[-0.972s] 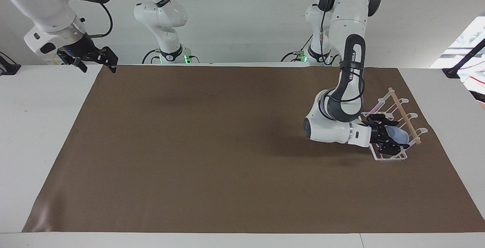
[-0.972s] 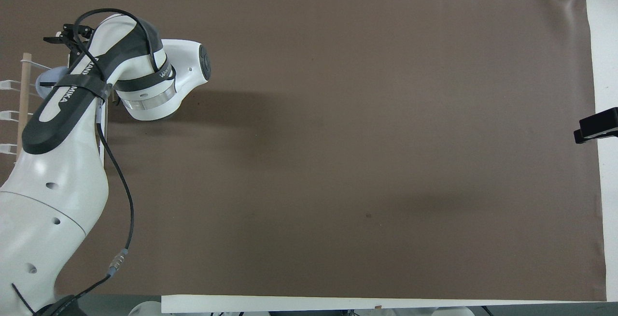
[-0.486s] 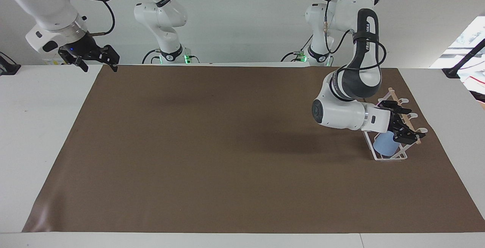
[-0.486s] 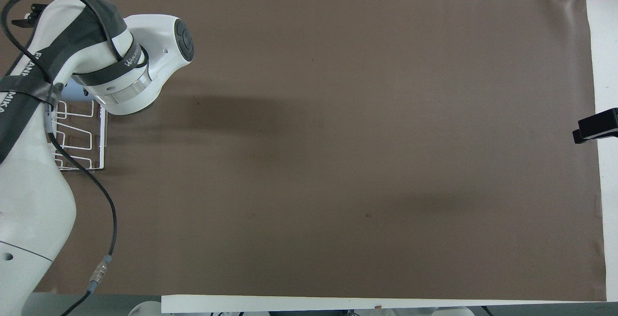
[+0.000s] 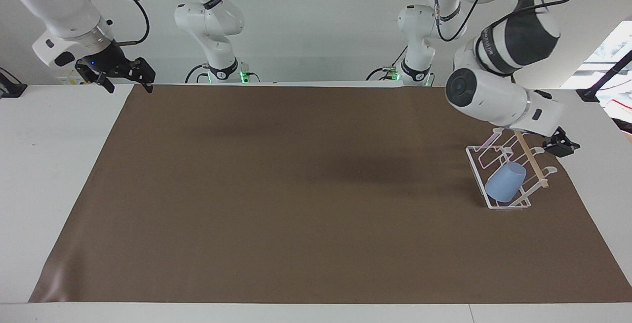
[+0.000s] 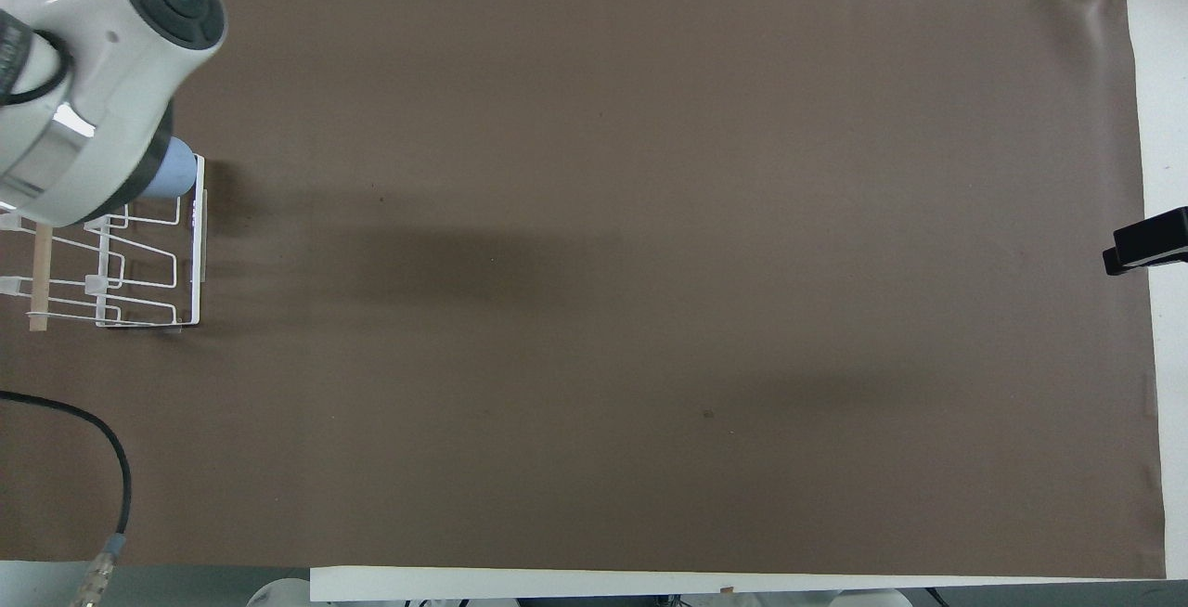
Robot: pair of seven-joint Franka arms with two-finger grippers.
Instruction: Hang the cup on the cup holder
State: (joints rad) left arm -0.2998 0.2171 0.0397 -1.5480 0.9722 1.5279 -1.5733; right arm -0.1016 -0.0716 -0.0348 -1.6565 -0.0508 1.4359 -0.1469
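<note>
The light blue cup (image 5: 504, 181) rests tilted on a looped prong of the white wire cup holder (image 5: 478, 162), at the holder's end farther from the robots. Nothing grips the cup. Overhead, the cup (image 6: 178, 174) peeks out from under the left arm's wrist, on the cup holder (image 6: 197, 254). My left gripper (image 5: 561, 146) hangs raised over the mat's edge beside the holder's wooden rod (image 5: 532, 161), open and holding nothing. My right gripper (image 5: 127, 86) waits open over the table corner at the right arm's end.
A brown mat (image 5: 296, 189) covers most of the white table (image 5: 49, 165). The left arm's wrist (image 6: 93, 78) hangs above the holder. The right gripper's black tip (image 6: 1146, 247) shows at the mat's edge.
My left gripper let go of the cup, then rose and drew back from the holder. The cup stays on the prong. The right arm has barely moved.
</note>
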